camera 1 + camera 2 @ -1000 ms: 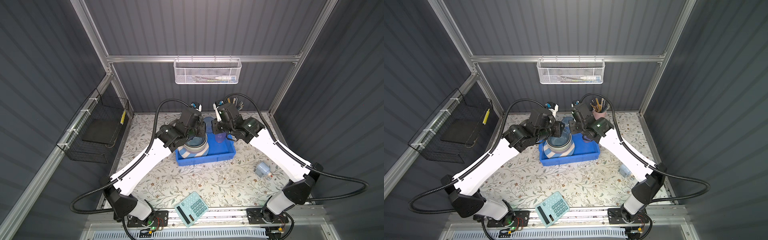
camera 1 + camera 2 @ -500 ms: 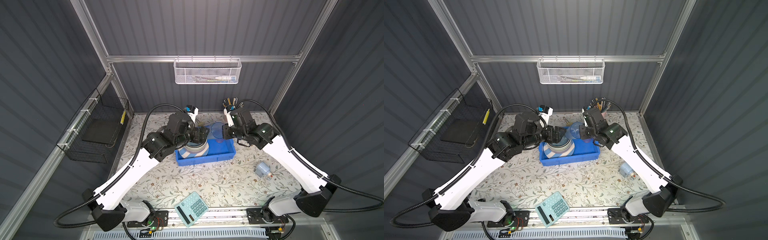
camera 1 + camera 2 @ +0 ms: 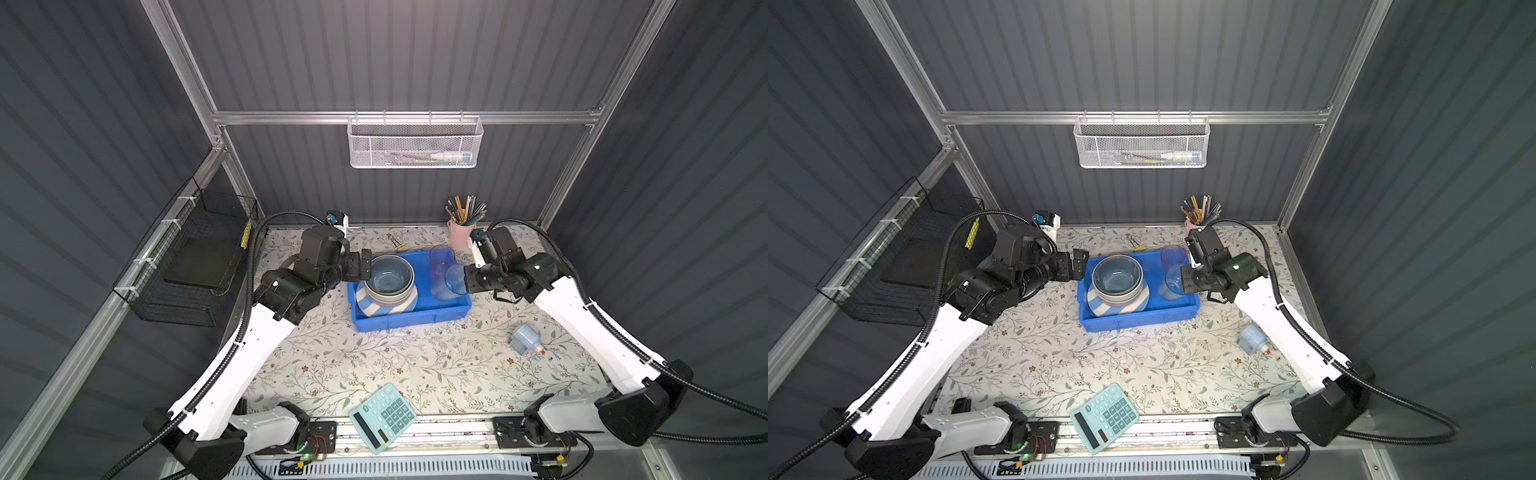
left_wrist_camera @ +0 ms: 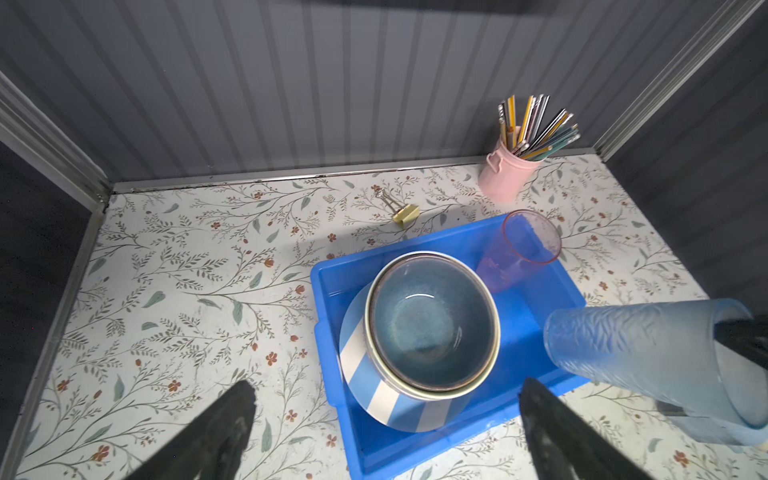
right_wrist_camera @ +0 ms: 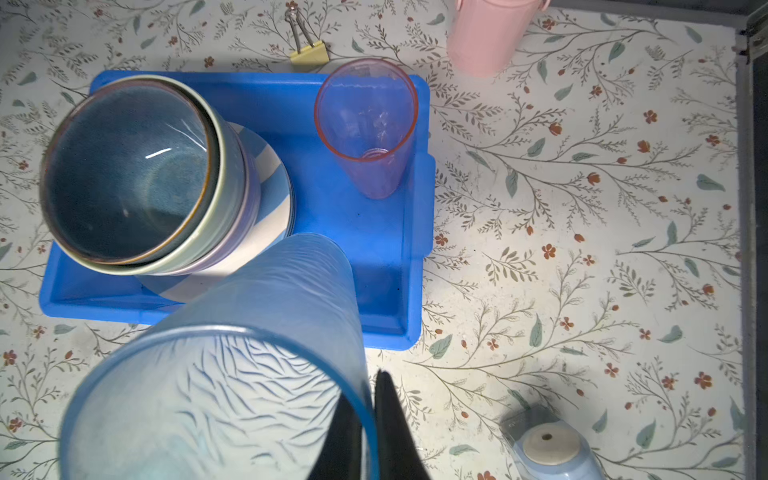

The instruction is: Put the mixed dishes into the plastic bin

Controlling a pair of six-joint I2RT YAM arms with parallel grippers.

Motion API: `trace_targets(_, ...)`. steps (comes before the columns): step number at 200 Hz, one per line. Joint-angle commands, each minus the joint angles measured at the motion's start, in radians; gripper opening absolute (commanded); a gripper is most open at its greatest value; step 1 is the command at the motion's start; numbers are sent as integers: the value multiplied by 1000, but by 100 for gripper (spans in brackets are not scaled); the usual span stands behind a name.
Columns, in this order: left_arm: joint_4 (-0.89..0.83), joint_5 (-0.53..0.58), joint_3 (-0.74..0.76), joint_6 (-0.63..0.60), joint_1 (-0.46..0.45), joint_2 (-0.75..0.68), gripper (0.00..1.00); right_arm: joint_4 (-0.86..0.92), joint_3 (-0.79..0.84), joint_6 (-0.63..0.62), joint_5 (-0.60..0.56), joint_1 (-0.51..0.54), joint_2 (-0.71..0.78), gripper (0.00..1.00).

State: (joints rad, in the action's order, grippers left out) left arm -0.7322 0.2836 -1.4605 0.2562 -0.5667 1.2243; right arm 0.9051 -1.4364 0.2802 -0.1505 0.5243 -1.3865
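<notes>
Inside the blue bin (image 3: 411, 320), stacked bowls (image 3: 390, 278) sit on the striped plate (image 3: 365, 305), with the pink tumbler (image 3: 441, 262) upright at 1 o'clock. At 3 o'clock my right gripper (image 3: 467, 280) pinches the rim of the blue tumbler (image 3: 451, 282), which is tilted over the bin. At 9 o'clock I see my left gripper (image 3: 365, 266) spread wide and empty.

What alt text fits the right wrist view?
The right claw pinches the rim of a tilted blue tumbler over the blue bin. The bin holds nested bowls on a striped plate and an upright pink tumbler.
</notes>
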Motion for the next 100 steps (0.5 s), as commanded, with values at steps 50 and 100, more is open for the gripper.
trace_targets(50, 19, -41, 158, -21, 180, -22, 100, 14, -24, -48, -31, -44, -132, 6)
trace_targets(100, 31, -54, 226, -21, 245, -32, 100, 34, -31, -53, -35, -44, -199, 7)
